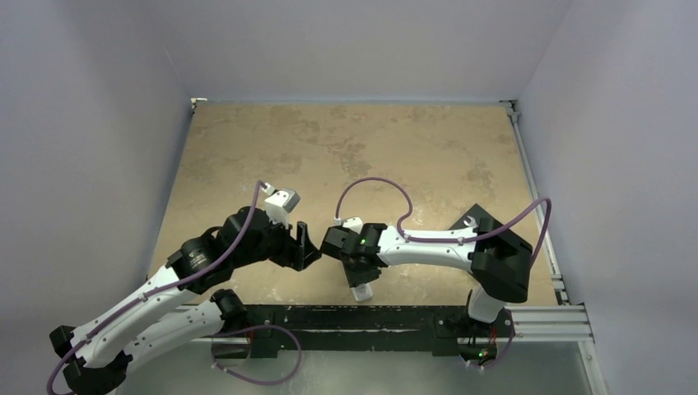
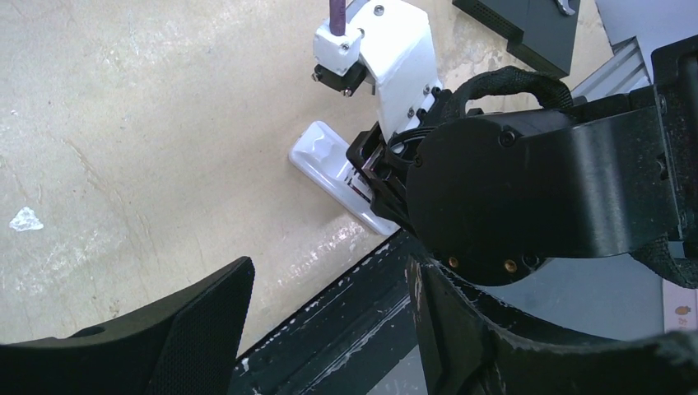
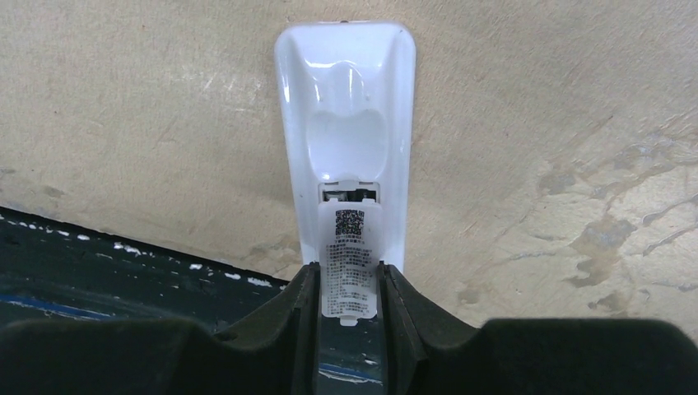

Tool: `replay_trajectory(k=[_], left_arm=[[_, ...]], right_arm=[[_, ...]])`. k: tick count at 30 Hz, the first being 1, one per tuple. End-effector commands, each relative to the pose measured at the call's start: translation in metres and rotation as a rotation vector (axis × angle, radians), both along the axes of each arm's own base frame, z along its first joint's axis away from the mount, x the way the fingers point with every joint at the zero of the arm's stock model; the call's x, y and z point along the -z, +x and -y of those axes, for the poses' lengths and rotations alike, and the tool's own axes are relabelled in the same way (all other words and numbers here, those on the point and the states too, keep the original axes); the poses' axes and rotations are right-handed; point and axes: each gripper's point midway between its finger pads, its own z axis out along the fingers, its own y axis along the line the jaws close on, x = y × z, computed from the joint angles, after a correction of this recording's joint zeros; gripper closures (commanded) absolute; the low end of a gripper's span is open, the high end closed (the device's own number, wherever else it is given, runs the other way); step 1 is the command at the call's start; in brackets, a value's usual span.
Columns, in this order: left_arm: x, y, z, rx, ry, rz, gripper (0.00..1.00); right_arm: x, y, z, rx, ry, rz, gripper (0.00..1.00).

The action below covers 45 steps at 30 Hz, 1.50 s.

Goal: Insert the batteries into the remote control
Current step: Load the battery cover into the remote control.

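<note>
right pincer [image 3: 347,278] clamps cover [image 3: 349,234] on remote control [image 3: 346,99]; left pincer [image 2: 329,284] gapes, empty

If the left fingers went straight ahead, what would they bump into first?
Probably the right arm's round black wrist housing, just ahead of the left fingers; depth is unclear.

I see my left arm [image 1: 136,306] and right arm [image 1: 428,243] as long white tubes with fat black round joints. A thin purple cable [image 1: 374,179] loops along each. The left gripper [image 2: 329,280] has thick black fingers [image 2: 197,329] with a rough skin. Small silver screws [image 2: 378,11] and a tiny green light [image 1: 363,241] sit on the right arm.
</note>
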Motion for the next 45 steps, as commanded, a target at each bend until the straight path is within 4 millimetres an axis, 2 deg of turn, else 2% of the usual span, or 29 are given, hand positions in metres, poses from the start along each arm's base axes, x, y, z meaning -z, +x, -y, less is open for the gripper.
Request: replay_trajectory(k=[1,12,29,45], left_arm=[[-0.012,0.002,0.005,0.020,-0.036,0.046,0.31],[-0.013,0.001,0.005,0.021,-0.038,0.047,0.31],[-0.012,0.002,0.005,0.022,-0.035,0.044,0.31],[-0.011,0.002,0.005,0.019,-0.031,0.044,0.30]], right_arm=[[-0.007,0.001,-0.012,-0.020,0.026,0.002,0.84],[-0.003,-0.009,-0.012,-0.026,0.033,-0.053,0.81],[0.003,-0.005,-0.002,0.000,-0.010,-0.051,0.78],[0.010,0.002,-0.002,0.010,0.003,-0.058,0.77]])
